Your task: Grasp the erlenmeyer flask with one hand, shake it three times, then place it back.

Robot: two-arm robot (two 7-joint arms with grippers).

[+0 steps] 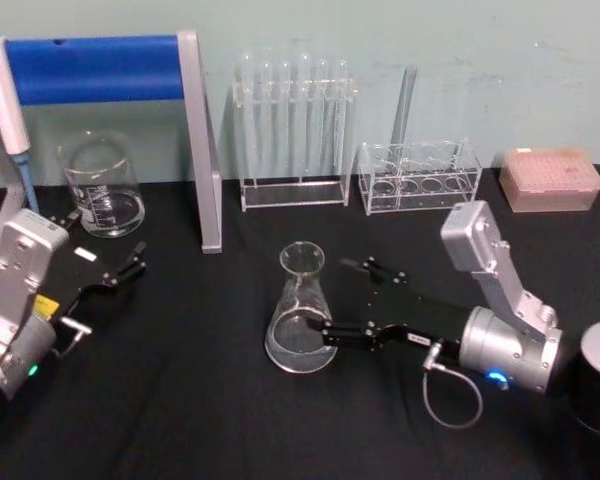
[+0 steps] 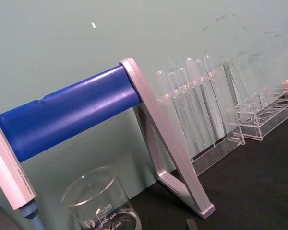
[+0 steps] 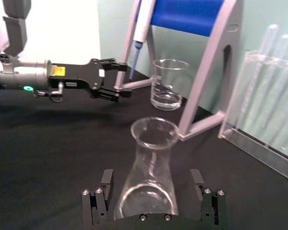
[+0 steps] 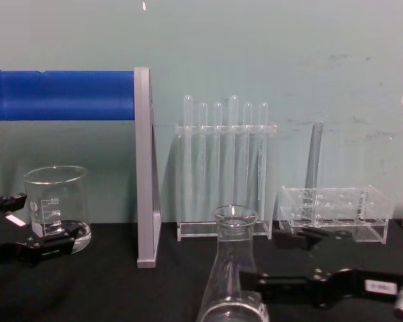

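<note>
The erlenmeyer flask point(image 1: 298, 312) is clear glass and stands upright on the black table near the middle. My right gripper point(image 1: 338, 297) reaches in from the right above the table. It is open, with its fingertips just to the right of the flask. In the right wrist view the flask point(image 3: 151, 163) rises between the two black fingers point(image 3: 105, 181), with a small gap on each side. From the chest, the flask point(image 4: 232, 268) stands in front with the right gripper point(image 4: 272, 261) beside it. My left gripper point(image 1: 130, 262) rests open at the left, near the beaker and holding nothing.
A glass beaker point(image 1: 102, 187) stands at the back left beside a grey stand with a blue bar point(image 1: 200, 150) and a hanging pipette point(image 1: 5, 100). A test tube rack point(image 1: 292, 130), a low acrylic rack point(image 1: 418, 175) and a pink box point(image 1: 550, 178) line the back.
</note>
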